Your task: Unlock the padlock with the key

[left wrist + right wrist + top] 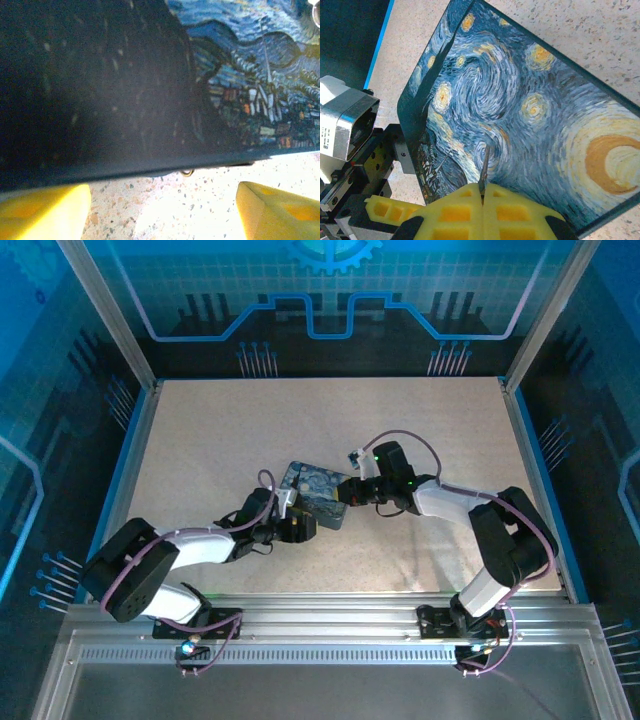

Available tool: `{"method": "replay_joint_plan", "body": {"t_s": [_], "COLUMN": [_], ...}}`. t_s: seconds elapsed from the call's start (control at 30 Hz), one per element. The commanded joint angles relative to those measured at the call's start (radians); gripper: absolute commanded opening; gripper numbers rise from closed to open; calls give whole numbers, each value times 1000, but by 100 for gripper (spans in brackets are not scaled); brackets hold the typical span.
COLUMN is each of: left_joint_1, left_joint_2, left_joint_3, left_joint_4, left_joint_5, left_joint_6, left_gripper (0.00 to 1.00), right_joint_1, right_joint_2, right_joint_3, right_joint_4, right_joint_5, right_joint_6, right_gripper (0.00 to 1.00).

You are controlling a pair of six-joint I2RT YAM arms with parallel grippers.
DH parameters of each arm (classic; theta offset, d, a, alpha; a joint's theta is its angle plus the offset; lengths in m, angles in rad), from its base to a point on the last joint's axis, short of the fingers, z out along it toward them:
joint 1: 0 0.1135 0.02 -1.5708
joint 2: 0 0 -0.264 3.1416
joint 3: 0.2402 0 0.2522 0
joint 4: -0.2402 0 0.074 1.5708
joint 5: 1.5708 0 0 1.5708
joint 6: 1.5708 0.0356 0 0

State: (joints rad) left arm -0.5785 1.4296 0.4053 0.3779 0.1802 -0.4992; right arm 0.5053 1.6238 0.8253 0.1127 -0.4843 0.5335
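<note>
Table (pixel 300 420): right hand (pixel 482 188) pinching key (pixel 485 162).

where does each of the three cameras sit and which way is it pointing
Top external: fixed above and behind the arm bases, looking down on the table; both arms show, left gripper and right gripper meeting at the blue tin.
Left wrist: on the left arm, low, looking across the tin's painted lid from its edge; its yellow fingers stand wide apart.
Right wrist: on the right arm, looking down on the lid; its fingers pinch a thin dark key.
Shared: both wrist views show the same painted lid.
</note>
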Motion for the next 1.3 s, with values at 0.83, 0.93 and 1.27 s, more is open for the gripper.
{"method": "replay_joint_plan", "body": {"t_s": [0.83,0.93,1.27], "left_joint_1": [-7,-11,-13], "left_joint_2": [178,181,190], "left_joint_3": [7,11,20], "left_joint_4": [312,313,323], "left_joint_5": [47,45,30], "left_joint_6": [9,-4,-54], "left_gripper": [55,54,47], "right_joint_1": [32,34,39], "right_joint_2": [38,40,38], "right_joint_3": [-11,-10,-4], "right_joint_4": [-107,-105,-105], "right_joint_5": [78,76,75], "right_joint_6": [-18,-15,-15], "right_gripper": [0,0,0]}}
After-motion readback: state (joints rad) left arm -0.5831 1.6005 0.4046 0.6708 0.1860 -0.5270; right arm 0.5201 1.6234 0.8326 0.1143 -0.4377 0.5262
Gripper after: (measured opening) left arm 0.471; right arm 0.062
